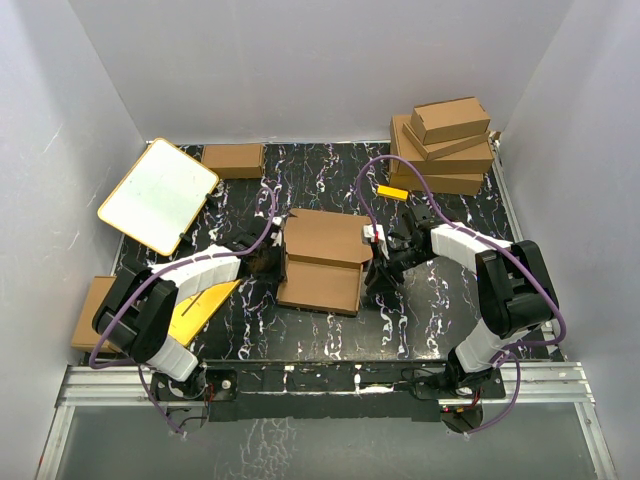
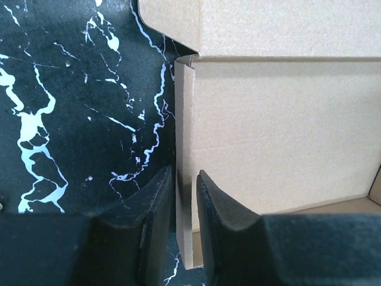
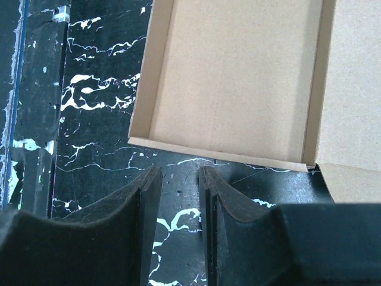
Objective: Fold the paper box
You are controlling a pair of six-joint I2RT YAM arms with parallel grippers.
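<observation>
Paper box lies in the middle of the black marbled table, between the two arms, a plain brown cardboard piece partly formed into a shallow tray with a wide panel beside it. In the right wrist view we see the tray's bare floor and its low walls standing upright, with the wide panel joined at one side. At the left side of the paper box, the left gripper has its fingers on either side of one upright side wall, and the gap between them is wider than that wall, so we read it as not yet pinching the cardboard. On the box's right side, the right gripper hangs over bare table just beside the tray's wall; its fingers are partly open and nothing sits between them. Near the far right corner we see a stack of brown boxes, and at the far left a white board with an orange rim leans. A yellow card lies near the left arm.
</observation>
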